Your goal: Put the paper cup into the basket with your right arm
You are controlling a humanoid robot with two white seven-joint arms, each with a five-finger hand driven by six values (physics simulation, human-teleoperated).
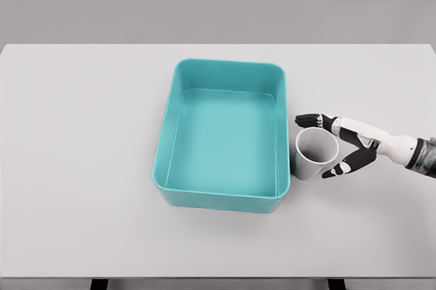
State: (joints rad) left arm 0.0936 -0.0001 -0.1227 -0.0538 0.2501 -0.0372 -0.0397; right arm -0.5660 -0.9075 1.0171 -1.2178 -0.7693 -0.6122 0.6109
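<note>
Table (pixel 82 167): I see a pale grey top filling most of my head view, with the basket a little right of its middle.

Basket (pixel 167 133): A teal, rectangular tub with rounded corners, sitting flat on the table. I see only its bare floor inside, and it serves as my landmark for everything else.

Paper cup (pixel 313 155): A white cup standing upright on the table just beside the basket's right wall, toward the basket's near right corner. Its open mouth faces up. It is outside the basket, and I cannot tell whether it touches the wall or stands a hair apart.

Right hand (pixel 340 143): It comes in from the right edge, on the far side of the cup from the basket. The fingers are spread around the cup's rim, the upper ones reaching past its far side toward the basket and a dark fingertip (pixel 330 171) low against its near right side. I read it as cupping the cup loosely, not clamped; the cup stands on the table, not lifted.
</note>
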